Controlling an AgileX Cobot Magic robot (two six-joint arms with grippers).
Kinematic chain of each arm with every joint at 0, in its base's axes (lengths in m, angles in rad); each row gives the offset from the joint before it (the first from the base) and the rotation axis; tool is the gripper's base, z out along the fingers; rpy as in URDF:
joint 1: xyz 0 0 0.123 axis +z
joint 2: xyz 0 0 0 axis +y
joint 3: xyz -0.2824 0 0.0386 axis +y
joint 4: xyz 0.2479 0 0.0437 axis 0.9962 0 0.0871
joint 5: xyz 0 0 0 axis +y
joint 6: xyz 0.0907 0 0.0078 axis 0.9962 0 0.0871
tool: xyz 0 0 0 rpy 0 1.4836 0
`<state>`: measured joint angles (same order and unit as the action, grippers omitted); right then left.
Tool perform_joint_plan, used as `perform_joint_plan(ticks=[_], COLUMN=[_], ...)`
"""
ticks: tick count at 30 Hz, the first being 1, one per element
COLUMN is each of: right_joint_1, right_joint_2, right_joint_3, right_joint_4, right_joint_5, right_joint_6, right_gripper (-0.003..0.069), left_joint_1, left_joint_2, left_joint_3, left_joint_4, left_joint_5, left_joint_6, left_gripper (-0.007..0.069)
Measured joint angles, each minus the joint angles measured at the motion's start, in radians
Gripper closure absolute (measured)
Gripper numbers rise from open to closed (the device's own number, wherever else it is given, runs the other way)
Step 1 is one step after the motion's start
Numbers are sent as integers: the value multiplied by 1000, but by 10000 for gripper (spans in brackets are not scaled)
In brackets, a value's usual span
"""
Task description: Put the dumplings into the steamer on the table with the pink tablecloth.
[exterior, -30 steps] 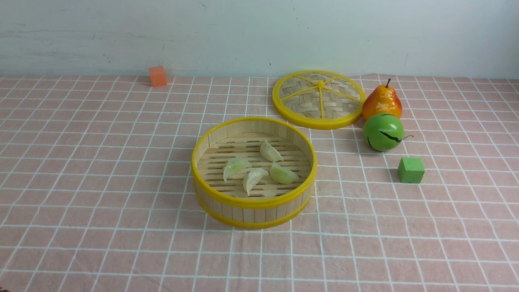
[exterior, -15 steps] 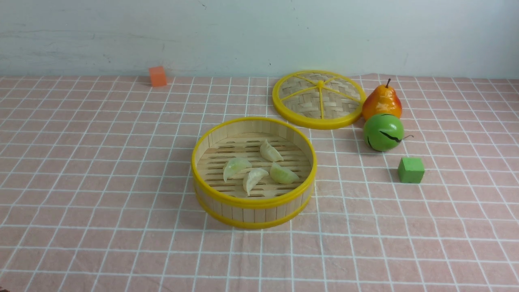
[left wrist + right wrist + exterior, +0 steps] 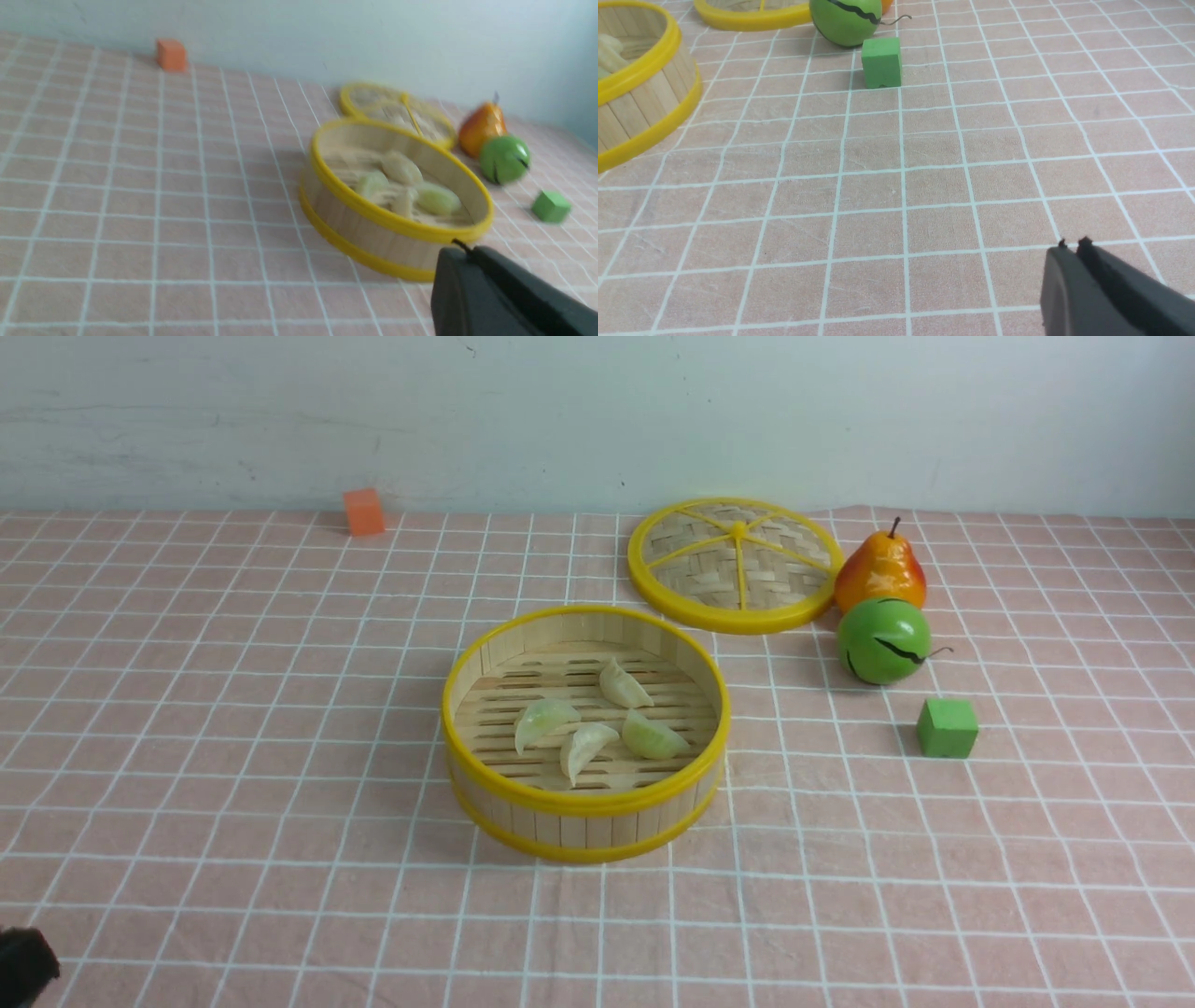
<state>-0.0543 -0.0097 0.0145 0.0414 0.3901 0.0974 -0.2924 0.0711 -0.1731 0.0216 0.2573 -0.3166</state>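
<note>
The steamer (image 3: 583, 805) stands mid-table on the pink tablecloth (image 3: 233, 709), and several pale dumplings (image 3: 546, 719) lie on its slat floor. The left wrist view also shows the dumplings (image 3: 437, 198) inside the steamer (image 3: 373, 233). My left gripper (image 3: 462, 249) is shut and empty, raised and off to the steamer's near left. Only its dark tip (image 3: 23, 966) reaches the front view's bottom left corner. My right gripper (image 3: 1071, 245) is slightly open and empty, above bare cloth at the near right. It does not appear in the front view.
The flat woven lid (image 3: 735, 565) lies behind the steamer on the right. Next to it are a pear (image 3: 879, 569), a green ball-shaped fruit (image 3: 883, 640) and a green cube (image 3: 947, 728). An orange cube (image 3: 363, 511) sits by the back wall.
My left gripper's dark tip has come into the front view's bottom left corner. The steamer, dumplings and other objects have not moved.
</note>
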Motion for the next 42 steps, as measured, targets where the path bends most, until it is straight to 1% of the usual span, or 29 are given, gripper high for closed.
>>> perform_joint_plan(ticks=[3,5,9,11,18,24,42], right_joint_1=[0,0,0,0,0,0,0], right_joint_2=[0,0,0,0,0,0,0], right_joint_3=[0,0,0,0,0,0,0], right_joint_4=[0,0,0,0,1,1,1], right_joint_5=[1,1,1,1,1,1,1], right_joint_6=[0,0,0,0,0,0,0], right_gripper=[627,624,617,616,607,599,571], left_joint_1=[114,176,281,301,307,307,307], left_joint_2=[-36,-52,-79,-80,-80,-80,-80], left_joint_3=[86,128,193,199,202,202,202], left_joint_4=[-3,-13,-38,-36,38,38,31], left_joint_5=[-97,-115,-103,-89,23,109,116], left_joint_6=[0,0,0,0,1,5,16], left_gripper=[638,638,638,638,638,638,638])
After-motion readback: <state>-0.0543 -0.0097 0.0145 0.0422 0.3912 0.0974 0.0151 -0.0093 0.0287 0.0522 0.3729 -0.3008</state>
